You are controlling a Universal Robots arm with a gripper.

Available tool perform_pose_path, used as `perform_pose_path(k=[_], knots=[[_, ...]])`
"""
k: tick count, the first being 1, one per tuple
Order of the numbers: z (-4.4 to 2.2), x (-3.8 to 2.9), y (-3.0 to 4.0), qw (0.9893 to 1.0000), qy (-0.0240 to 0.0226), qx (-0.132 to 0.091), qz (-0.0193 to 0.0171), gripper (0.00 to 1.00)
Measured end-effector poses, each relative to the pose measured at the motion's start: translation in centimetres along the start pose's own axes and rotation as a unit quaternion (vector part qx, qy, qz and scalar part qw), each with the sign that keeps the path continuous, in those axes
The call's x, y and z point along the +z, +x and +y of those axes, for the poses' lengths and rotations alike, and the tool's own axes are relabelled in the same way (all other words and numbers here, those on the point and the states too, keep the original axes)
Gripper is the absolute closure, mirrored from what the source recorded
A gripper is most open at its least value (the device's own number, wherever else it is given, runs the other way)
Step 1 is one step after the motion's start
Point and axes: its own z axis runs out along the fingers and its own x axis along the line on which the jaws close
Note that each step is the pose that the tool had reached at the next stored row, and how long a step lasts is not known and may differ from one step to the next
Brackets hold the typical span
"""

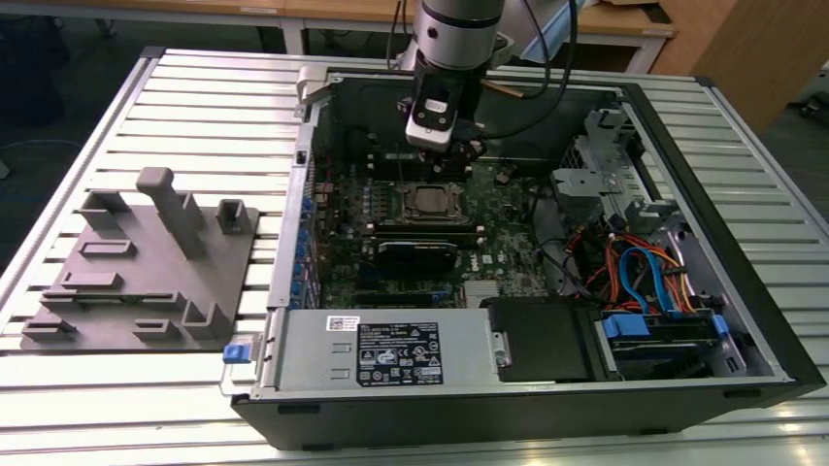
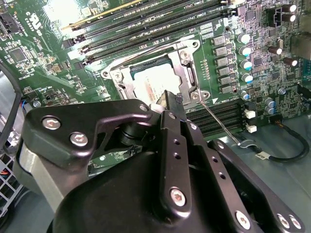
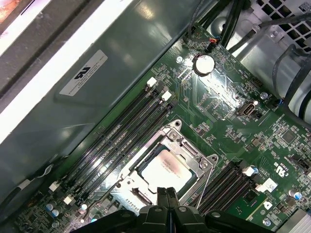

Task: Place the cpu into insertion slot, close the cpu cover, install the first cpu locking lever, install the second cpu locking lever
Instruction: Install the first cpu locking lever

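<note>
From where I stand the gripper (image 1: 456, 157) hangs low inside the open computer case (image 1: 758, 311), right over the insertion slot (image 1: 432, 201); in the first wrist view its fingers (image 3: 163, 199) are pressed together with nothing between them. The cpu (image 3: 165, 170) already lies flat in the slot, its pale top showing through the window of the cpu cover (image 3: 189, 154), which looks folded down over it; so I take the levers to be the work in hand.

One locking lever (image 2: 218, 121) is a thin rod running out from the socket corner just beside the fingertips, its hooked end over the memory slots (image 3: 231, 179); the other lever (image 2: 146, 57) lies along the far side, and I cannot tell whether it is latched.

To do this well, I reckon the closed tips should bear on the rod near its hooked end, press down steadily, then steer it sideways under its catch; a thin sprung rod could slip off a narrow tip and snap back; the capacitors (image 2: 245, 51) nearby want a clear berth.

As for writing: a black printed label (image 1: 395, 354) crowded with marks sits on the grey power supply (image 1: 305, 369); a small sticker (image 1: 341, 322) is to the left of it; another white sticker (image 3: 83, 73) is on the case wall; the print is too small for me to make out.
</note>
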Motion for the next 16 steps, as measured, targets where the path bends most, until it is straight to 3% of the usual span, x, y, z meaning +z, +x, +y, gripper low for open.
perform_pose_path(k=[12,16], knots=[[-0.02,-1.22,0.01,1.0,-0.0002,-0.001,-0.0002,0.9],[-0.02,-1.22,0.01,0.9996,-0.0003,-0.029,-0.0005,0.9]])
